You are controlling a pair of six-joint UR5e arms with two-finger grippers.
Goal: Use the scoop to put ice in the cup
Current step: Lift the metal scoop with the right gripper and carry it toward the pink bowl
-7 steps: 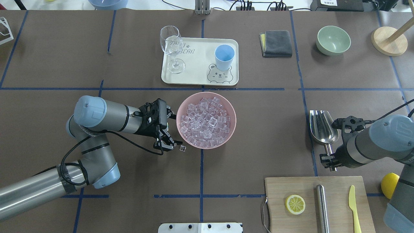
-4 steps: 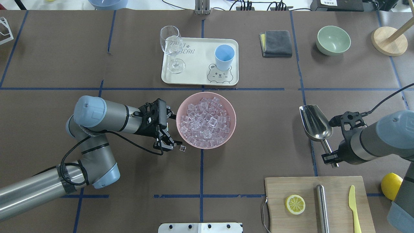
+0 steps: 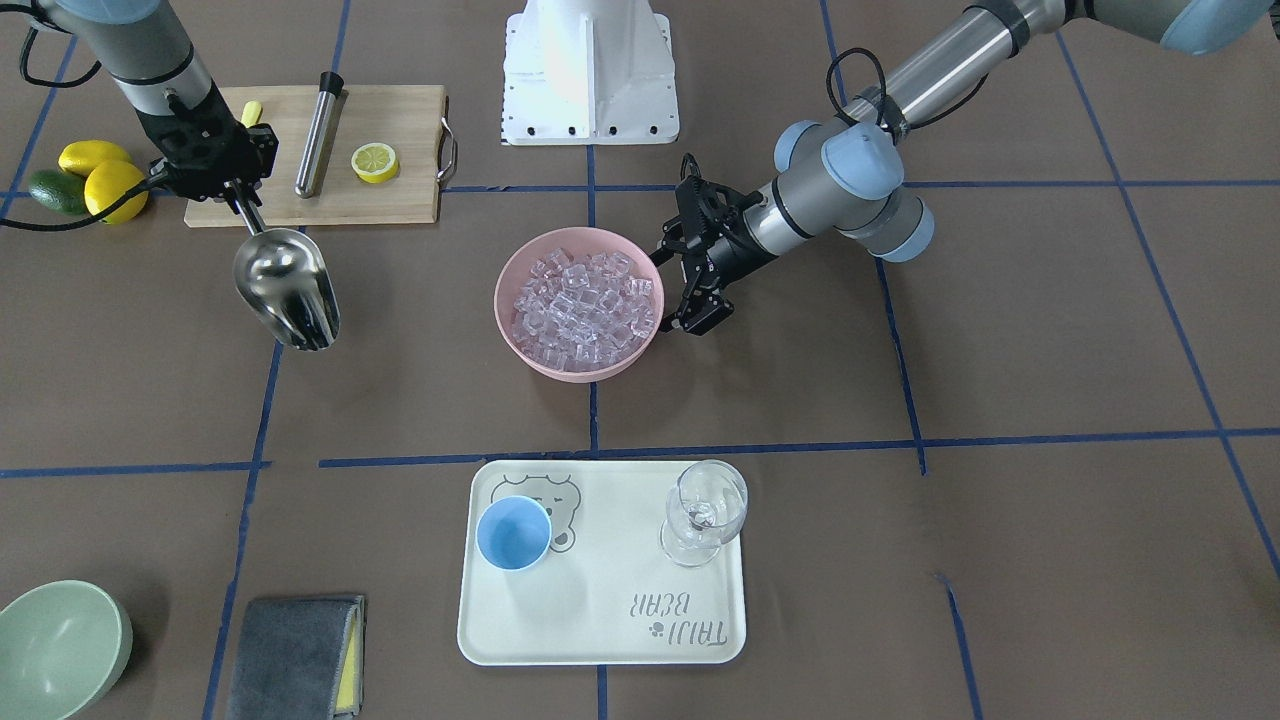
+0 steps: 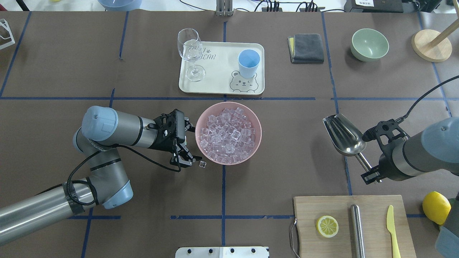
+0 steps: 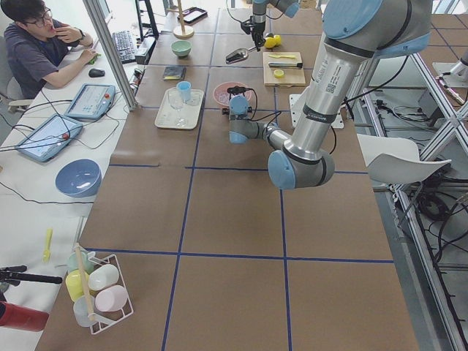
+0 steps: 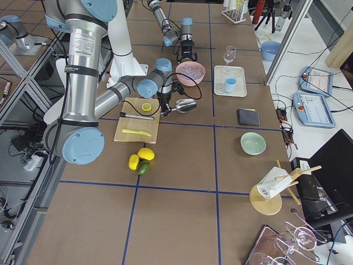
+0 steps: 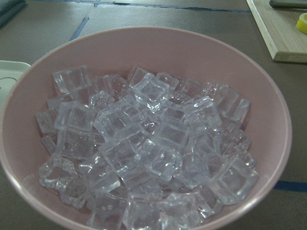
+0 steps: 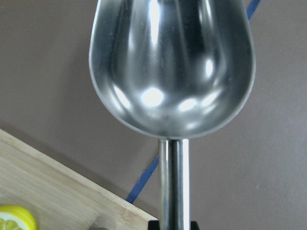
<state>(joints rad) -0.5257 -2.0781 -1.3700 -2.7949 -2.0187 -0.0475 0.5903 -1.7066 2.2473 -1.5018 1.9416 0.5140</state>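
Steel scoop (image 3: pixel 285 285) reads stiff, slick and light; front view shows the right hand (image 3: pixel 236 195) pinching its rod handle, trough empty, well apart from the pink bowl (image 3: pixel 580 370). Overhead: ice (image 4: pixel 227 132) is heaped in that bowl, with a stray cube (image 4: pixel 202 164) by the left hand (image 4: pixel 184 160), spread or not I can't tell. The cup (image 4: pixel 249 62) is on the tray (image 4: pixel 218 71), and the fragile wine glass (image 4: pixel 190 53) shares it. Left wrist: cubes glassy, loose, likely slippery. Right wrist: grip sits at the handle's far end.

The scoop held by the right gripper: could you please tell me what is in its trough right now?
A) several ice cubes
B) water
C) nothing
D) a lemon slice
C: in the right wrist view the scoop shows a bare, shiny trough, while the ice lies heaped in the pink bowl.
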